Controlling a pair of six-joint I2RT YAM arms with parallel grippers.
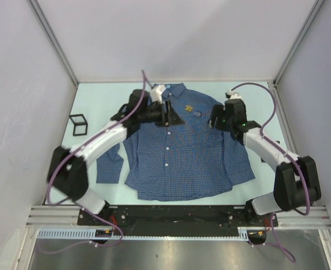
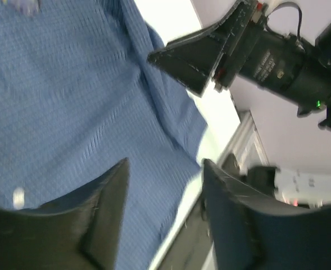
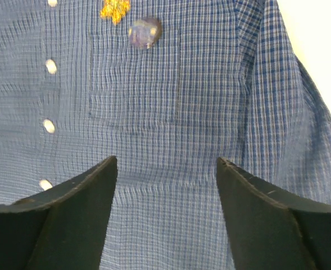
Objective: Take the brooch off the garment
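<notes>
The blue checked shirt (image 1: 182,152) lies flat on the table, collar at the far side. The small yellow-gold brooch (image 1: 188,107) sits on its chest near the collar and shows at the top of the right wrist view (image 3: 115,8). My left gripper (image 1: 171,119) is open and hovers over the shirt just left of the brooch; in its own view (image 2: 165,169) the jaws are apart with only blue cloth (image 2: 69,112) below. My right gripper (image 1: 213,119) is open, right of the brooch over the chest pocket (image 3: 134,84), and holds nothing (image 3: 166,169).
A small round bluish badge (image 3: 145,32) sits next to the brooch at the pocket's top. White buttons (image 3: 51,66) run down the placket. A black wire cube frame (image 1: 78,124) stands on the table at the left. Walls enclose the table.
</notes>
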